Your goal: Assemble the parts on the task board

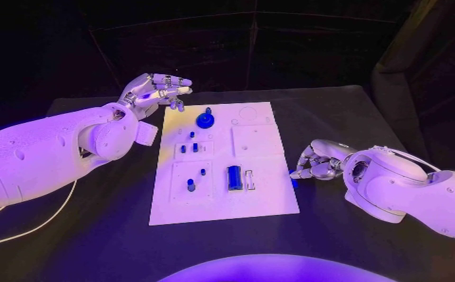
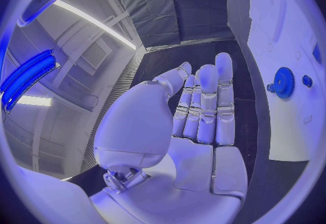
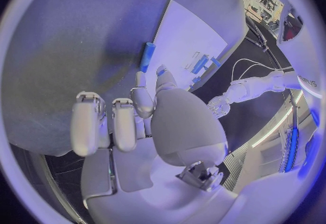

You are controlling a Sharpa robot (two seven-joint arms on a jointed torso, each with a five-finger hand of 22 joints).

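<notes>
Fingers (image 3: 143, 101) of the right hand (image 1: 317, 162) reach toward a small blue part (image 3: 146, 56) on the table just beside the task board (image 1: 265, 157), apparently the pickup step, calling for a pinch, while the left hand (image 1: 156, 91) hovers empty, fingers apart, near the blue gear (image 1: 206, 120).

Dim violet light, dark background, strong fisheye bending in wrist views.

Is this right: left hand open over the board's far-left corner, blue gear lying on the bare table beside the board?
Not quite. The left hand is open near that corner, but the blue gear sits on the task board, not on the table. The head view shows it.
</notes>
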